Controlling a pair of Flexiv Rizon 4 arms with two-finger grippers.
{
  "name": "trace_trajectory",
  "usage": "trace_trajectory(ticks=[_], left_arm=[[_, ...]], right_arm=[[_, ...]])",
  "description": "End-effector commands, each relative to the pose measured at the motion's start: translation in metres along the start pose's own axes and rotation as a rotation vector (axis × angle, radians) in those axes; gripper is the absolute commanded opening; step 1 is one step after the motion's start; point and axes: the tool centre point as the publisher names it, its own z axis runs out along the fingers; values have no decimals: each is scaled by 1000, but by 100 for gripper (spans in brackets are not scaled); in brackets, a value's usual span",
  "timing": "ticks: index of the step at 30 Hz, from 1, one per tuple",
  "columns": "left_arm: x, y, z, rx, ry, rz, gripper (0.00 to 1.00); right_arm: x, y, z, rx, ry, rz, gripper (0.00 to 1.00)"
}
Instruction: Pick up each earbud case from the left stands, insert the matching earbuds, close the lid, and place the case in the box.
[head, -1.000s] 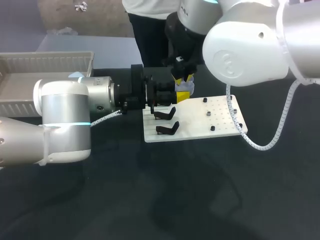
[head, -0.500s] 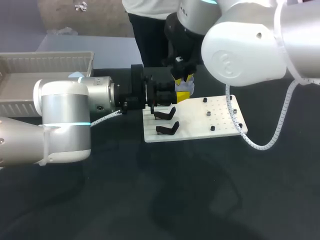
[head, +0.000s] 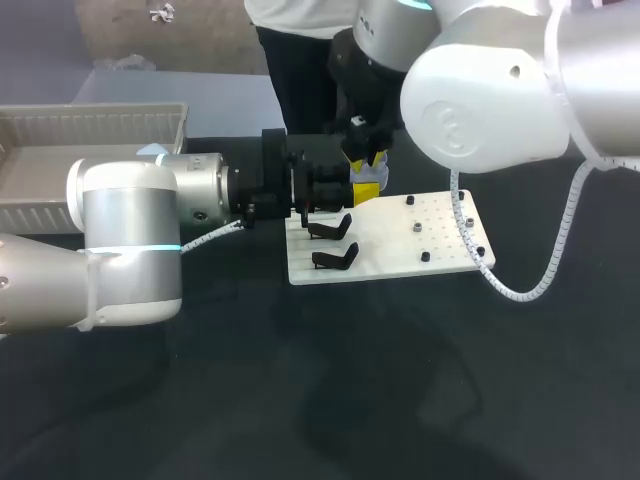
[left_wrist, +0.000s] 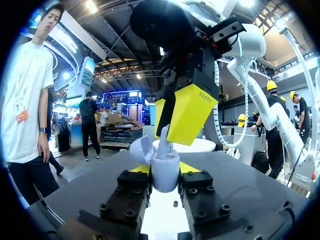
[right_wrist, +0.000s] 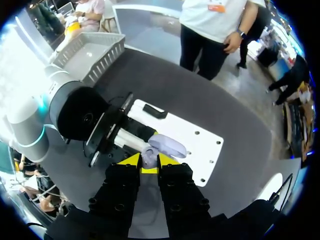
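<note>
far left, at the table's back edge: grey box (head: 95, 125) w/ ribbed walls, open top. it's well apart from the case; only its pale floor shows.

l arm (head: 130, 240) comes in from the left, lying low & level across the table. l gripper (left_wrist: 164, 179) is clamped on the earbud case (left_wrist: 166, 165): black fingers w/ yellow tips press it from both sides, jaws at about the case's width. case is pale lilac, held upright above the white board (head: 400, 250), off its surface. lid (left_wrist: 142, 149) is open, tipped back to one side. in the case: one white earbud (left_wrist: 164, 136), stem sticking up out of the top.

on the board's left part, just below the case in the head view: two black stands (head: 331, 228) & (head: 336, 258), one behind the other. a few small dark pegs (head: 424, 257) dot the board's right part.

r arm drops in from the upper right. r gripper (right_wrist: 148, 164) points straight down over the case, jaws narrow, yellow tips pinching the earbud's stem from both sides. tips sit just above the case's open mouth, nearly touching it. can't tell if the bud is fully seated.

white coiled cable (head: 560, 260) hangs from the r arm past the board's right edge.
</note>
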Motion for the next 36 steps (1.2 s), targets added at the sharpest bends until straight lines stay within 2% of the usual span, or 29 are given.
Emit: trace_trajectory(ticks=[1,27,34,36], left_arm=[[1,-1,0,-6,-4,4,0],[1,-1,0,-6,-4,4,0],[1,-1,0,-6,-4,4,0],[1,-1,0,-6,-4,4,0]], right_arm=[[-4,0,2,1,9,-3,0],[-4,-3,7,15,38,-26,0],[-4,-2,7,12,40,-27,13],[-4,-2,7,10,39,-25,20]])
